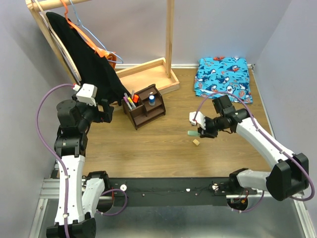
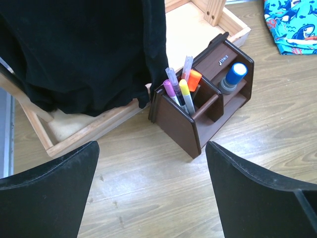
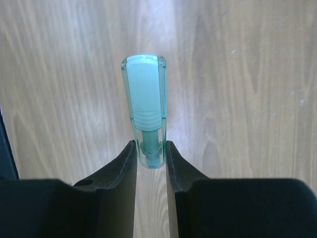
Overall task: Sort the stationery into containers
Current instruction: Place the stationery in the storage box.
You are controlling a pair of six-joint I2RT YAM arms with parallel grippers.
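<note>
Right of organiser (image 1: 144, 106), right gripper (image 3: 150, 148) pinching mint-green highlighter (image 3: 144, 99); left gripper (image 2: 151, 151) spread wide, facing organiser.

There were one dark wooden organiser (image 2: 176, 124), at least four pens and markers (image 2: 183, 90) though their exact number was hard to tell, one blue-topped tube (image 2: 237, 74), one mint-green highlighter (image 3: 144, 109), one tan eraser cube (image 1: 196, 142), one black garment (image 1: 94, 64), one shark-print cloth (image 1: 223, 74), and two robot arms, the left arm (image 1: 69, 173) and the right arm (image 1: 257, 136).
</note>
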